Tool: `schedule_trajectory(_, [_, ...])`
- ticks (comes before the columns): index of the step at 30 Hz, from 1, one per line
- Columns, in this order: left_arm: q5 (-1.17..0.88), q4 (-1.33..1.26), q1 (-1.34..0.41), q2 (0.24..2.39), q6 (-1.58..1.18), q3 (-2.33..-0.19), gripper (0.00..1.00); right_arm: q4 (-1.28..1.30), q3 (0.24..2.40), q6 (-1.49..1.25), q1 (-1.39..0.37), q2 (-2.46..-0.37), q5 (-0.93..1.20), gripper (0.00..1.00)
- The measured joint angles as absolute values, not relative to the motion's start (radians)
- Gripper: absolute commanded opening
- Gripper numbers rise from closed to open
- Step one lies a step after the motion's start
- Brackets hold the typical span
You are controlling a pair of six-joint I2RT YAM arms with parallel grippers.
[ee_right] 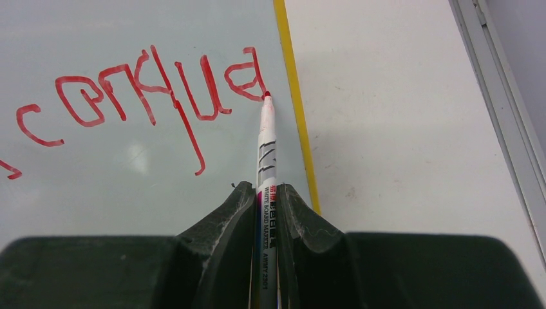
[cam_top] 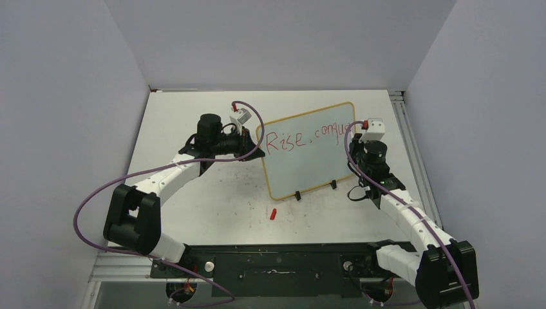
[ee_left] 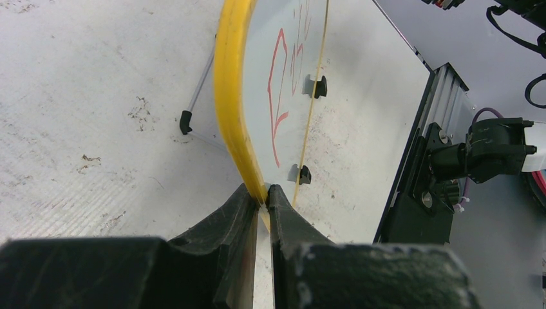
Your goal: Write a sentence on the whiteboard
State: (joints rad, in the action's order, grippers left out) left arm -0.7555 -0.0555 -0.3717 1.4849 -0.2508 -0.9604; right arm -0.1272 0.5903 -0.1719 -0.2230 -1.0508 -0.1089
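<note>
The whiteboard (cam_top: 302, 154) stands tilted on two black clip feet near the table's middle, its frame yellow-toned. Red lettering (cam_top: 309, 136) on it reads "Rise, conque" in one line. My left gripper (cam_top: 250, 139) is shut on the board's left frame edge (ee_left: 235, 129). My right gripper (cam_top: 364, 132) is shut on a white whiteboard marker (ee_right: 266, 161). Its red tip (ee_right: 266, 95) touches the board at the end of the last letter (ee_right: 246, 76), close to the right frame (ee_right: 293, 96).
A small red marker cap (cam_top: 273, 214) lies on the tabletop in front of the board. A metal rail (cam_top: 402, 122) runs along the table's right edge. The tabletop (cam_top: 193, 193) carries faint smudges.
</note>
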Motion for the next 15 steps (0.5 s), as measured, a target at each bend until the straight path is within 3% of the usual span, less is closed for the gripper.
schedule_trajectory(15, [-0.756,-0.056,-0.371,1.485,-0.250,-0.960,0.00,-0.176,0.638,-0.156,-0.210,-1.103,-0.109,0.05])
